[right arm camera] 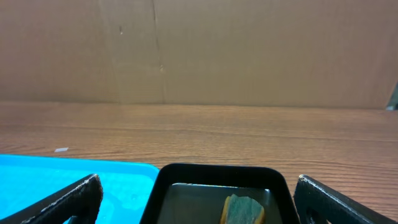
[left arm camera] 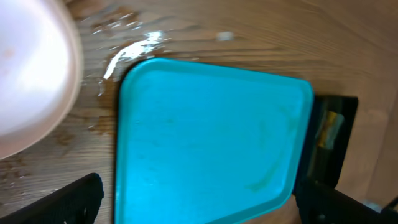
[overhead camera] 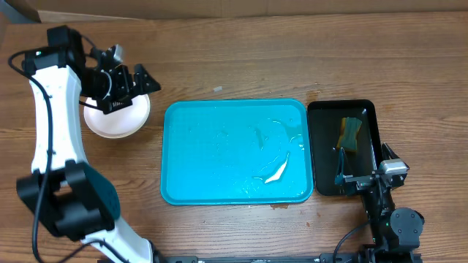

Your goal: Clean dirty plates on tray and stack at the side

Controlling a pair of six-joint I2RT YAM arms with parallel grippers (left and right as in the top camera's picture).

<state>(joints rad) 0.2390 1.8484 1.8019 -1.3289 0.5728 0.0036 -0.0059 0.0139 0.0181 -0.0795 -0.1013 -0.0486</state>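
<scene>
Plates [overhead camera: 115, 120]: stacked at upper left of the overhead frame, off the tray, judged cleaned; their count was hidden by the left gripper [overhead camera: 126, 82] above, whose jaws were seen spread, gripping nothing. Tray [overhead camera: 212, 161]: turquoise, centre of frame, emptied, wet patches noted. Black tray [overhead camera: 325, 146]: right of centre, a sponge [overhead camera: 352, 133] kept inside. Right gripper [overhead camera: 342, 175]: parked over it, jaws apart, empty.

The left arm reaches up the counter's left side, its hand [overhead camera: 139, 79] spread open and holding nothing. The right arm sits folded low at right, its hand [overhead camera: 341, 178] also spread open, empty.
</scene>
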